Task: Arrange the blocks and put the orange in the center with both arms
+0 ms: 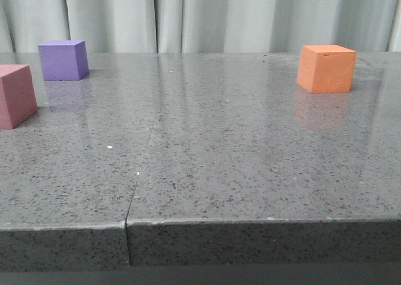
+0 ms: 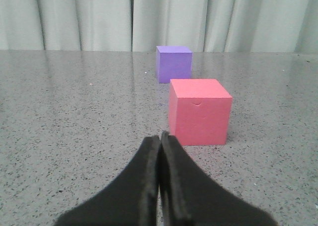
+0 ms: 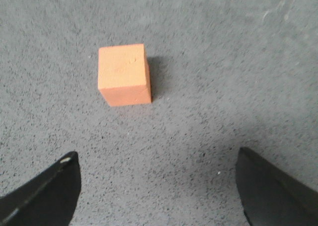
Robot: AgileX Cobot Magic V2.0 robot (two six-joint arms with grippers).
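Grey speckled table [image 1: 207, 166] carries three cubes: the orange cube [image 1: 326, 67] at far right, the purple cube [image 1: 62, 59] at far left, the pink cube [image 1: 15, 95] nearer, by the left edge. The left gripper [image 2: 160, 136] is closed on nothing, just short of pink. The right gripper [image 3: 159, 161] hangs wide open above orange

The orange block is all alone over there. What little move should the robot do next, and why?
Probably lower the right gripper over the orange block and line it up between the jaws. They are wide open with nothing in them, and the block sits free on the table, far to the right of the purple block and pink block. The left gripper is shut and empty.
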